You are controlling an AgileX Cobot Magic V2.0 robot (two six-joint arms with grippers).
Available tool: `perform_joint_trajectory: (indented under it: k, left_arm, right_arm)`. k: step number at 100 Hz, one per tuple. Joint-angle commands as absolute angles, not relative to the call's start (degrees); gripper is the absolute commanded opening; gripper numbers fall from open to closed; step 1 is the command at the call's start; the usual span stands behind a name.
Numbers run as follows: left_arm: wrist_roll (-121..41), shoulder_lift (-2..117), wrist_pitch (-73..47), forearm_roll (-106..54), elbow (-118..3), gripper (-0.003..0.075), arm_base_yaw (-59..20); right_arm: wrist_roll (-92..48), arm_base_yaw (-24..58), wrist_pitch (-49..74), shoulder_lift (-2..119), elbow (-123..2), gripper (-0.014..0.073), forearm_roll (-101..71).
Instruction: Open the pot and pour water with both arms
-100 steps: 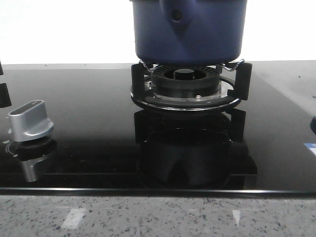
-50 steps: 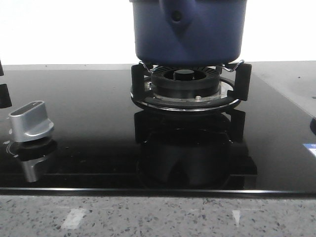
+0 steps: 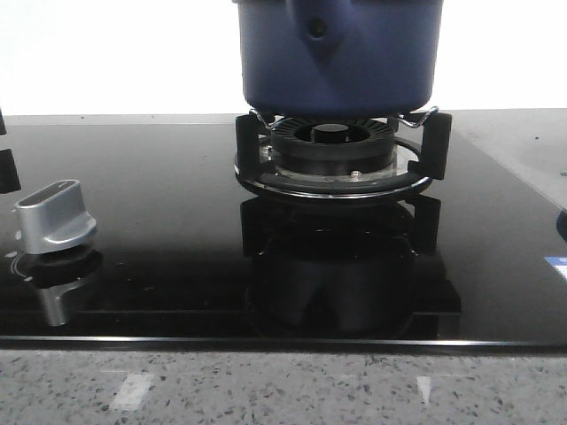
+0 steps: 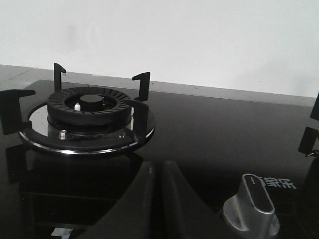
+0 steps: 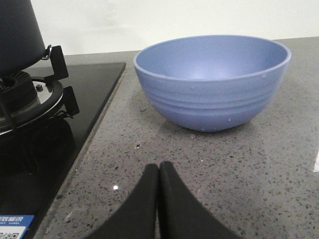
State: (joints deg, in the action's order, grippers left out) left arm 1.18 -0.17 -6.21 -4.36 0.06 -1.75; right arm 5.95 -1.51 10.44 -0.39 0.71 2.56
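Pot (image 3: 338,55) sits at top centre of my front view, dark navy, resting on the black prongs of the burner grate (image 3: 430,140), top edge cut off by the frame so I can't see a lid. Handle mount with round hole (image 3: 316,28) faces the camera. Burner ring (image 3: 332,142) right below it, chrome tray around that. All on a glossy black glass cooktop (image 3: 159,221), pot reflection showing in the glass under the burner. Silver control knob (image 3: 55,217) at left middle of the front view, well apart from the pot. Speckled grey tabletop (image 3: 283,390) runs along the bottom edge.

Left claw (image 4: 157,186): I see both black fingers pressed together at bottom centre of the left wrist view, closed, holding nothing. It hangs over the cooktop, a second bare burner (image 4: 87,107) at left of that frame, knob (image 4: 254,201) at lower right, just beside the fingers.

Right claw (image 5: 158,186): fingers together too, closed, nothing gripped, over the grey tabletop. Blue bowl (image 5: 213,79) upright in the upper right of the right wrist view, inside looks empty. Pot edge (image 5: 20,30) in the upper left corner of that frame, on its grate, apart from the bowl.
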Motion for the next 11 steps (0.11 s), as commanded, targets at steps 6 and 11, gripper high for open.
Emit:
perform_joint_trajectory:
  k: [6, 11]
  left_arm:
    - [1.8, -1.8, -2.0, -4.3, 1.9, -0.002, -1.9]
    - [1.8, -1.8, -2.0, -4.3, 1.9, -0.002, -1.9]
  right_arm:
    - [5.8, -1.8, 6.5, -1.6, 2.1, -0.0046, 3.2]
    - [5.8, -1.8, 6.5, -1.6, 2.1, -0.0046, 3.2]
